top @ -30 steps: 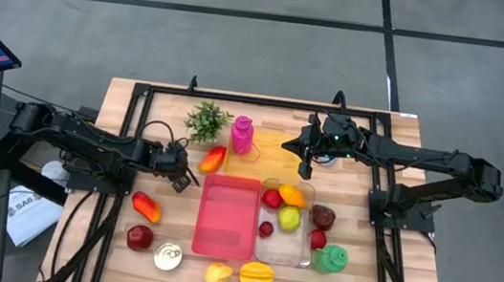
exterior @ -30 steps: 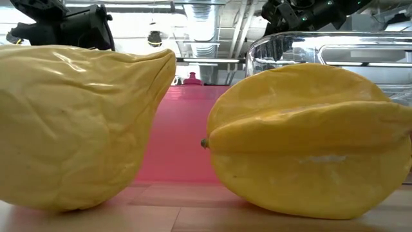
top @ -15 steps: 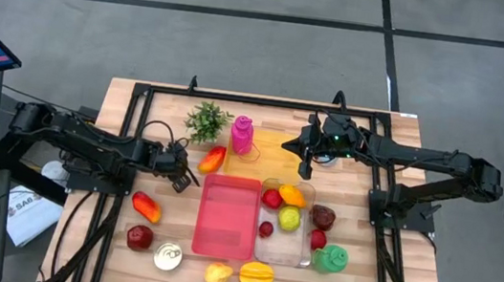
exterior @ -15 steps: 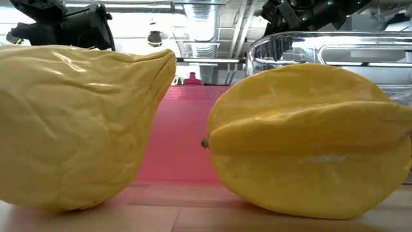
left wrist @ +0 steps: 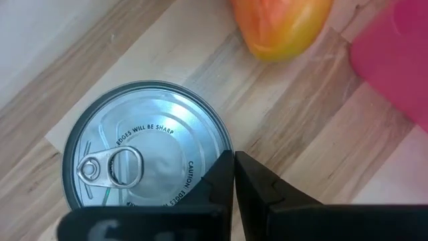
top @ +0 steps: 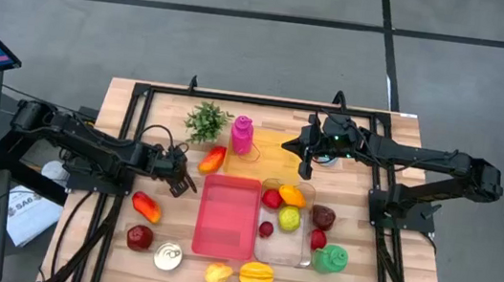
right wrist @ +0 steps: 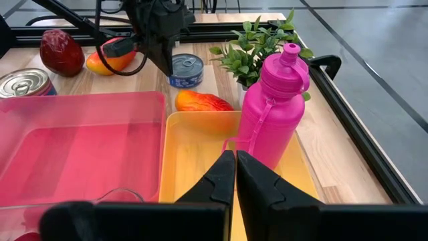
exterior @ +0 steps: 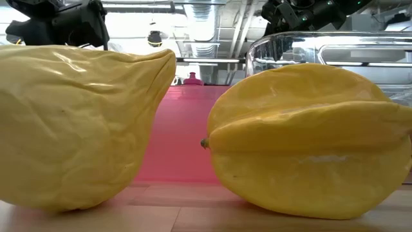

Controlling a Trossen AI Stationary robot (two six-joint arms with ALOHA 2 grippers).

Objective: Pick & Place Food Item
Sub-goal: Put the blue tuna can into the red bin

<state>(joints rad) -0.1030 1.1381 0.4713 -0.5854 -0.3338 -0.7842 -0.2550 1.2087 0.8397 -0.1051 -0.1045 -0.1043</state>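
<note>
I am hovering my left gripper (left wrist: 234, 155) over a can (left wrist: 144, 157) on the table (top: 120, 115), fingers clenched together and grasping nothing. The can is standing upright, its pull-tab lid facing up at me. Just beyond it an orange-red mango (left wrist: 281, 25) is lying on the wood, and the corner of the pink tray (left wrist: 394, 60) is showing beside that. From above, my left gripper (top: 182, 179) is sitting just off the tray's (top: 226, 217) left edge, with the mango (top: 212, 159) close by.

I am holding my right gripper (right wrist: 235, 157) above the yellow tray (right wrist: 197, 154), fingers clenched too, empty. The pink bottle (right wrist: 274, 110) is standing upright on that tray, with the plant (right wrist: 257, 47) behind it.

The clear bin (top: 282, 246) right of the pink tray is holding several fruits. A starfruit (exterior: 309, 142) and a yellow pear (exterior: 77, 122) are lying at the table's front edge, well apart from both my grippers.
</note>
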